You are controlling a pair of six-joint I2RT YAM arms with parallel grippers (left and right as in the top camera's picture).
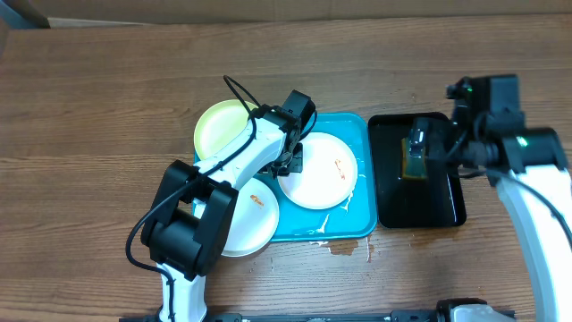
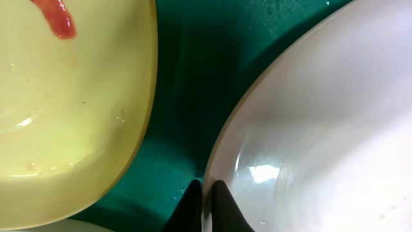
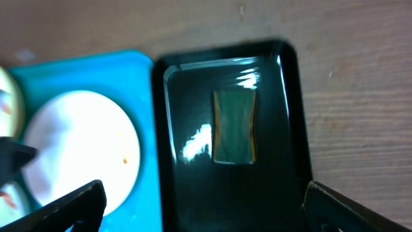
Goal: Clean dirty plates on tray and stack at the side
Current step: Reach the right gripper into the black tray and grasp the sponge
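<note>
I counted three plates, two trays and one sponge. All three plates lay flat on the blue tray [image 1: 356, 219], which sat mid-table with its long axis running left to right. The yellow plate [image 1: 217, 131] overhung the far left corner. One white plate [image 1: 323, 177] lay in the right half, and the other white plate [image 1: 254, 225] overhung the near left edge. Each carried an orange-red smear. None was stacked on another.

The black tray [image 1: 440, 204] stood just right of the blue one, touching it, with its long axis running front to back. The sponge [image 3: 235, 125] lay in it, lengthwise along that axis.

My left gripper [image 2: 206, 201] was clenched, its fingertips pressed together right at the rim of the right-hand white plate, on the side facing the yellow one. I could not tell whether the rim was pinched between them or only touched.

My right gripper [image 3: 203, 193] hung above the black tray with its fingers spread wide and nothing between them. The sponge lay below, untouched.

A small wet patch [image 1: 344, 249] showed on the table [image 1: 107, 98] by the blue tray's near edge.
</note>
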